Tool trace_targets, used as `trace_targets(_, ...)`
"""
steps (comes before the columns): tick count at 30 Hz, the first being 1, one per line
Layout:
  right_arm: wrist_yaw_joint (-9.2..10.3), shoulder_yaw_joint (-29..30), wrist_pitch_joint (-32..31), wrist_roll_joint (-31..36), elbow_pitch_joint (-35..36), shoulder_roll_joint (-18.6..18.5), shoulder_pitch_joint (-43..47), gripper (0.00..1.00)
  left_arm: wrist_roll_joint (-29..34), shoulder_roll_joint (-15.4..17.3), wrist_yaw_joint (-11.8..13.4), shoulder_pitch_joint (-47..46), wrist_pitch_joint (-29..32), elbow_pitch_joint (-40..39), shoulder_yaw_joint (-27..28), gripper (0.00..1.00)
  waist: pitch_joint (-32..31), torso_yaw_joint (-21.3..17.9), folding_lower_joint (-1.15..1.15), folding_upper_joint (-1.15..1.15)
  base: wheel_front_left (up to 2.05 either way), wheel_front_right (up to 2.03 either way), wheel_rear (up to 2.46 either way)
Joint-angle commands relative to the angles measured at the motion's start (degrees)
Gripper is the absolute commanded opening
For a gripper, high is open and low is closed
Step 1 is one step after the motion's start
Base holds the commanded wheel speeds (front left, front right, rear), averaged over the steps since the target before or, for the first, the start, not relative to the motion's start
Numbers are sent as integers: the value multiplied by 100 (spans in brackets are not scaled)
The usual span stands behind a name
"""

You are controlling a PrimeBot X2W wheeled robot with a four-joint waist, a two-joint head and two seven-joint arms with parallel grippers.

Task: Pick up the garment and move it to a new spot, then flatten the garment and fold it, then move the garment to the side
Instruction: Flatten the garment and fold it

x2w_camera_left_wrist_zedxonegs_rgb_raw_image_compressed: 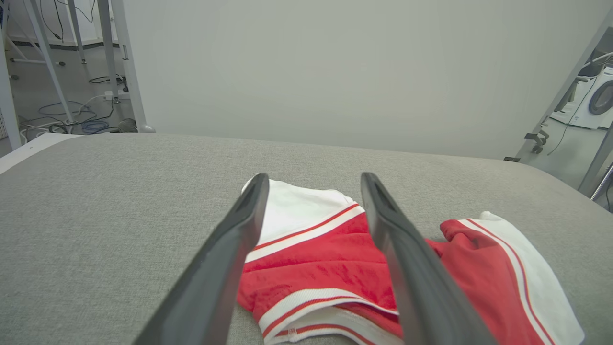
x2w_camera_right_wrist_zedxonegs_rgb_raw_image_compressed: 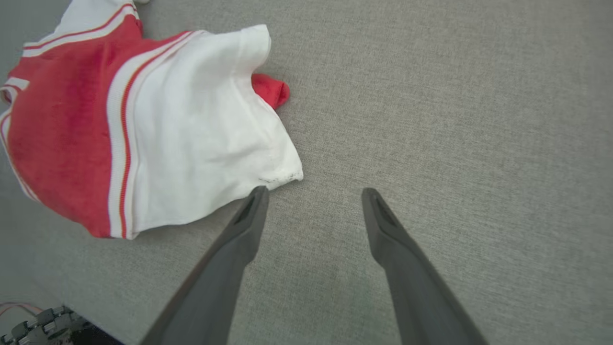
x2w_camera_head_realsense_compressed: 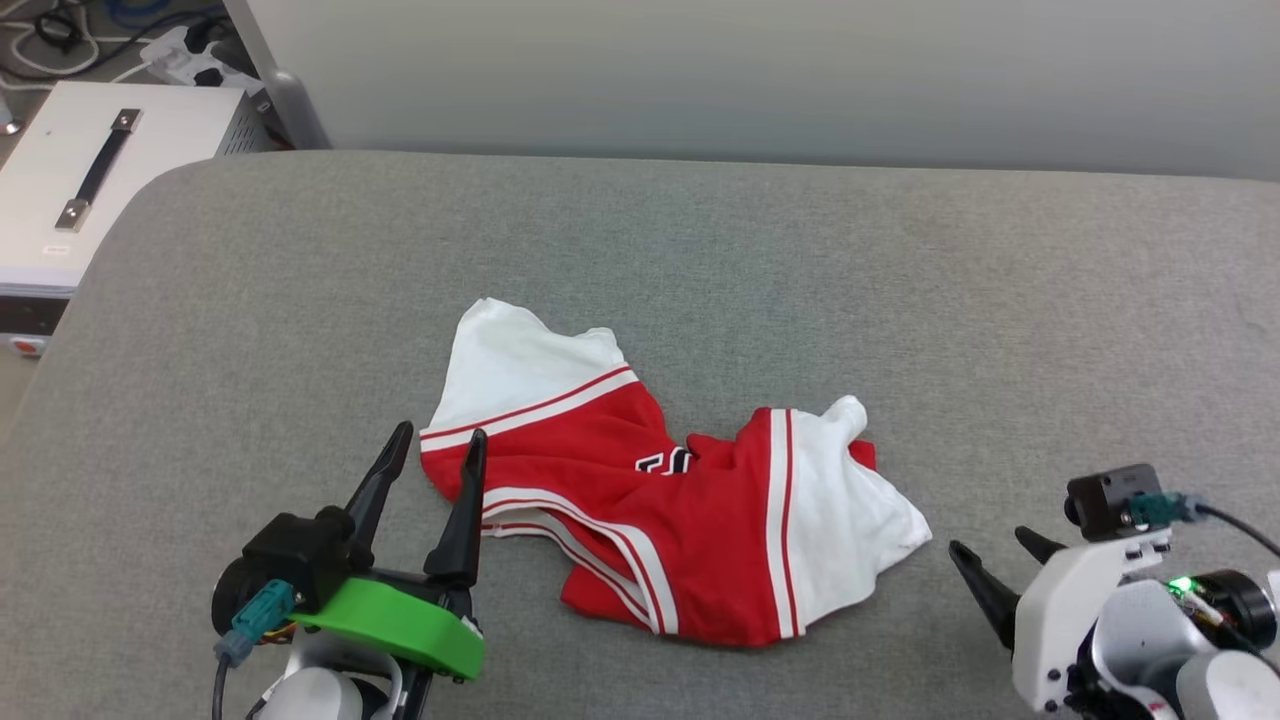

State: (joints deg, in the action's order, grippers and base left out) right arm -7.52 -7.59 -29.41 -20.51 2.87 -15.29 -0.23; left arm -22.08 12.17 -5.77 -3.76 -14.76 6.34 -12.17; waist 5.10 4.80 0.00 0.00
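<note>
Grey woven fabric covers the counter (x2w_camera_head_realsense_compressed: 700, 250), which backs onto a pale wall (x2w_camera_head_realsense_compressed: 760, 80).

Item 1, the garment (x2w_camera_head_realsense_compressed: 690, 520): it lies crumpled near the front middle of the counter, not flattened and not folded. The body is red. One white sleeve (x2w_camera_head_realsense_compressed: 510, 360) points toward the far left, and the other white sleeve (x2w_camera_head_realsense_compressed: 850, 500) is spread to the right. Red-and-white stripe trim runs along both sleeve seams and the near hem. A fragment of black, white-outlined lettering (x2w_camera_head_realsense_compressed: 665, 462) shows in a fold at the centre, but the rest is hidden.

Item 2, the left gripper (x2w_camera_head_realsense_compressed: 440, 432): the jaws stand wide apart and hold nothing. It sits at the garment's left edge. In the left wrist view its fingers (x2w_camera_left_wrist_zedxonegs_rgb_raw_image_compressed: 225, 258) frame the left sleeve and red body. Neither finger touches the cloth.

Item 3, the right gripper (x2w_camera_head_realsense_compressed: 988, 541): the jaws are spread wide and empty. It stands over bare counter just beside the right sleeve. In the right wrist view one fingertip lies close to the sleeve's corner.

Item 4, surroundings: a white case with a black handle (x2w_camera_head_realsense_compressed: 90, 170) stands beyond the counter's left end, and cables (x2w_camera_head_realsense_compressed: 60, 40) lie on the floor behind it.
</note>
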Motion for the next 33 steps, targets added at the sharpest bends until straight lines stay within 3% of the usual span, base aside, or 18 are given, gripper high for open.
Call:
trace_targets(1,3,-18,-353,-105,8,-23,-232,100,91,-58,-45,-113,-23,-27,45,100,163,156,0,0,0,0,0)
trace_targets(7,3,-173,-1295,-160,-267,-155,-878,100,218,-202,-126,-275,-24,31,125,100,454,398,0,0,0,0,0)
trace_targets(21,3,-583,-1864,54,-945,-209,-1117,100,334,-378,-169,-479,-24,53,329,100,832,672,0,0,0,0,0)
trace_targets(22,3,-616,-1868,47,-965,-216,-1113,56,331,-377,-169,-486,-24,50,331,100,844,667,0,0,0,0,0)
trace_targets(24,3,-690,-1859,42,-1009,-259,-1108,0,327,-377,-170,-500,-24,52,337,100,857,648,0,0,0,0,0)
trace_targets(33,3,-626,-1746,-110,-866,-762,-1042,0,322,-356,-171,-468,-24,127,363,100,660,381,0,0,0,0,0)
